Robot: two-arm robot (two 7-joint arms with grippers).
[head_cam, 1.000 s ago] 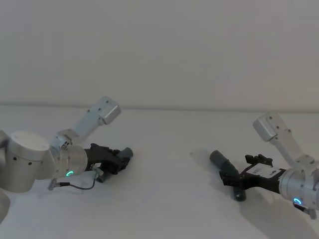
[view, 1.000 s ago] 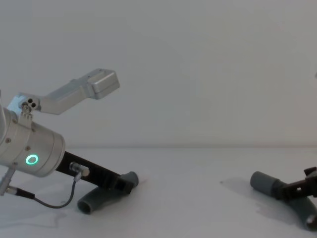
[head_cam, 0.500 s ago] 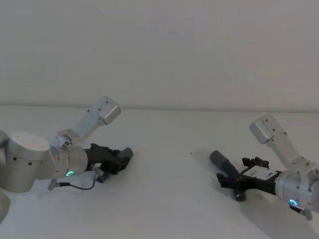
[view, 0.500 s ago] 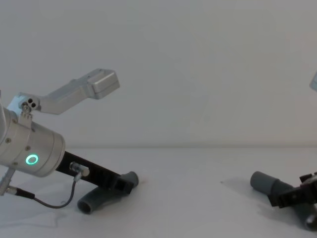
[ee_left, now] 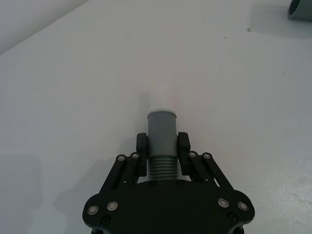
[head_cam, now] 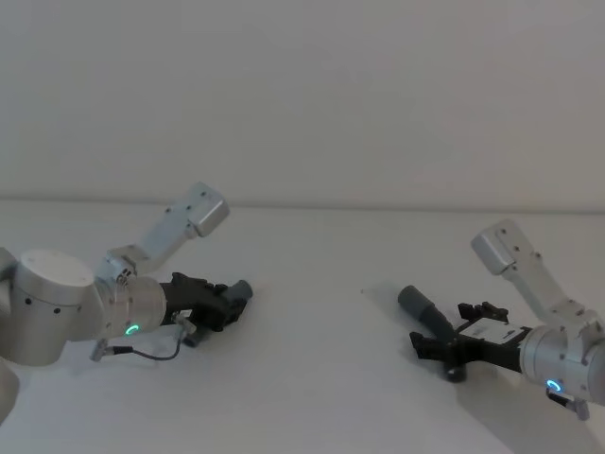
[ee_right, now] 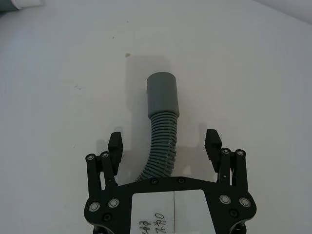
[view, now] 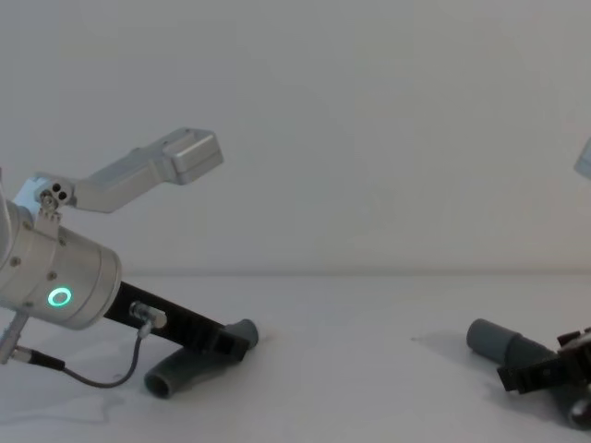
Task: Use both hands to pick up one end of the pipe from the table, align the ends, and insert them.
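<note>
Two pieces of the pipe lie on the white table [head_cam: 321, 378]. My left gripper [ee_left: 162, 148] is shut on the left piece [view: 180, 372] just behind its smooth grey cuff [ee_left: 161, 127], which ends in a narrower whitish tip [ee_left: 161, 95]. In the head view this gripper [head_cam: 222, 305] sits low at the left. My right gripper [ee_right: 164, 144] is open, its fingers [ee_right: 115, 144] standing apart on either side of the right piece's corrugated part [ee_right: 161, 151] without touching it. That piece's cuff [ee_right: 162, 95] points away from the gripper. In the head view the right gripper [head_cam: 430, 345] is just behind this cuff [head_cam: 414, 303].
A pale wall rises behind the table's far edge [head_cam: 312, 204]. Open table lies between the two pieces [head_cam: 321, 312]. The left arm's grey cable [view: 92, 377] loops down to the surface beside the left piece.
The right gripper has moved slightly forward along its piece toward the cuff and sits lower. The left arm and its piece have not moved.
</note>
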